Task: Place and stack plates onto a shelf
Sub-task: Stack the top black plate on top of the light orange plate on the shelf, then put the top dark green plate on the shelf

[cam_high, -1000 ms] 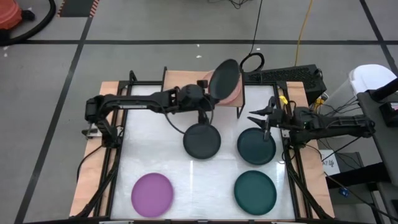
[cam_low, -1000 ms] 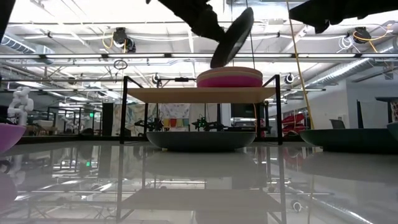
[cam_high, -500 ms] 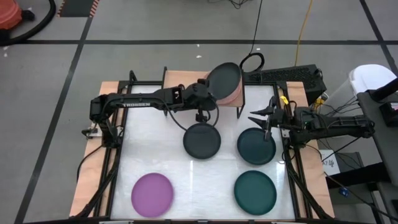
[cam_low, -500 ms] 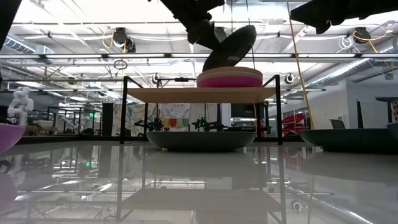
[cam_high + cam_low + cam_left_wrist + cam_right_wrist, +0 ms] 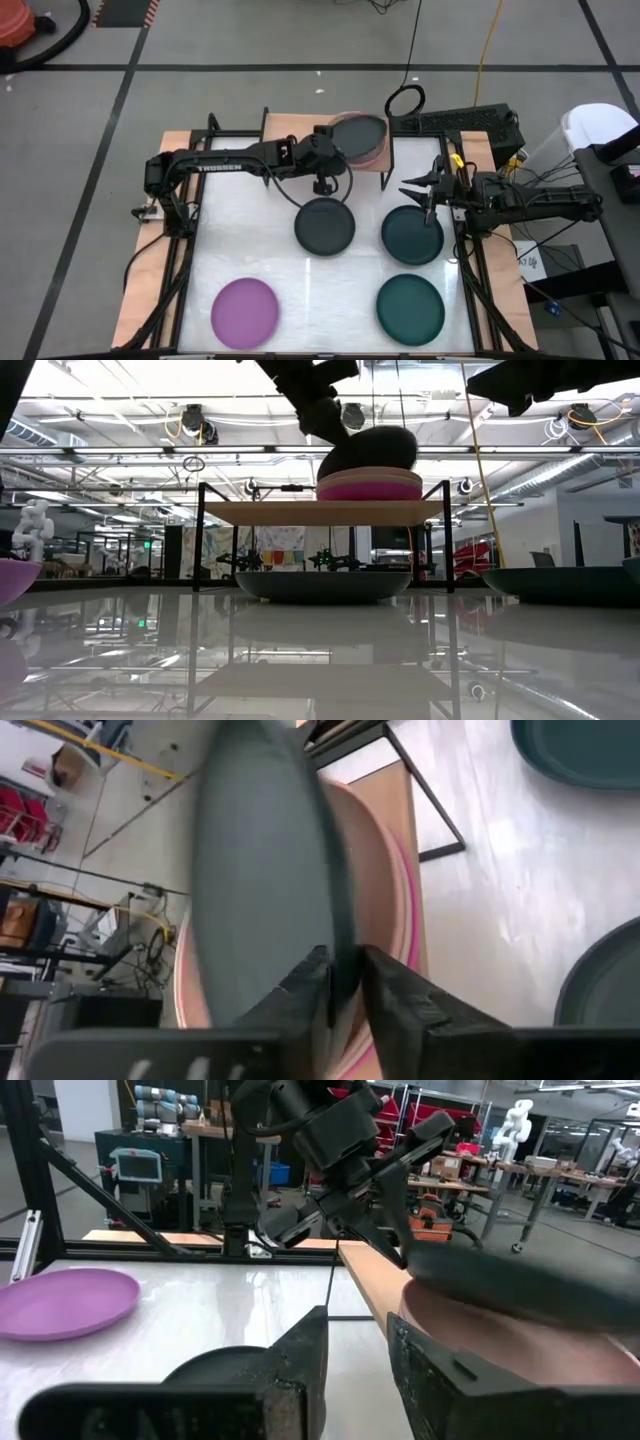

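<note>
Spanning the scene, the white table (image 5: 250, 240), carrying the shelf (image 5: 300, 130) at its far edge. Sitting on the shelf board just beyond the left jaws, a stack of plates (image 5: 370, 484) with a beige plate over a magenta one. Hovering tilted just over that stack, a charcoal plate (image 5: 360, 133), its near rim between the fingers of the left gripper (image 5: 345, 985); in the left wrist view, rim loose between the two parting dark fingers. Stretching from the table's left side toward the shelf, the left arm, wrist angled down over the stack's near edge. Lying on the table nearer than the left jaws, another charcoal plate (image 5: 324, 226). Lying directly under the right gripper (image 5: 428, 195), a dark teal plate (image 5: 412, 234); right jaws slightly parted, gripping nothing. Resting well apart from both jaws at the table's near side, a purple plate (image 5: 245, 311) and a second dark teal plate (image 5: 410, 309).
</note>
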Robot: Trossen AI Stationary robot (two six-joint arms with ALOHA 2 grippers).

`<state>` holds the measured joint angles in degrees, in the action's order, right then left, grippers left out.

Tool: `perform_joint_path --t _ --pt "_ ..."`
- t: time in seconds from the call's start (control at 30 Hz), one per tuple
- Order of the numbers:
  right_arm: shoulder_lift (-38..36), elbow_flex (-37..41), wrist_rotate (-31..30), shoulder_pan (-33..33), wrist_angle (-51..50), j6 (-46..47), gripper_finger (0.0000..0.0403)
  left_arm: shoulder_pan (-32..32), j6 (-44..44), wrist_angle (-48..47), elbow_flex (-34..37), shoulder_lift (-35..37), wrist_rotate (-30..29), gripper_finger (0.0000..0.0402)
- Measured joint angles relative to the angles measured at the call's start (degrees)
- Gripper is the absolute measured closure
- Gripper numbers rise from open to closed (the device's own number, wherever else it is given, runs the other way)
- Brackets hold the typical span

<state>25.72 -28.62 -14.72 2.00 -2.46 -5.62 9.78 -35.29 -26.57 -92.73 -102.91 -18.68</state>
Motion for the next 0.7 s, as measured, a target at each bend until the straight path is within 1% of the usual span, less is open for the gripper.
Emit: perform_joint_path --t 0.13,0.27,0.5,0.6,0.7 --pt "0.0 0.0 0.0 0.0 -0.13 0.02 0.0312 -0.02 0.96 0.31 -0.1 0.0 -1.55 0.0288" --pt "0.02 0.0 0.0 0.0 -1.15 0.04 0.0312 -0.52 1.34 0.29 -1.66 0.0 -3.12 0.026" --pt "0.02 0.0 -0.04 0.0 -3.3 0.04 0.0312 -3.56 3.44 -1.27 -7.75 1.16 -10.41 0.0254" --pt "-0.05 0.0 -0.04 0.0 -4.43 0.12 0.0312 -5.17 5.76 -1.25 -9.77 3.39 -10.96 0.0254" --pt "-0.19 0.0 -0.02 0.0 -6.02 0.68 0.0312 -6.76 9.76 0.1 -9.09 6.19 -10.95 0.0254"
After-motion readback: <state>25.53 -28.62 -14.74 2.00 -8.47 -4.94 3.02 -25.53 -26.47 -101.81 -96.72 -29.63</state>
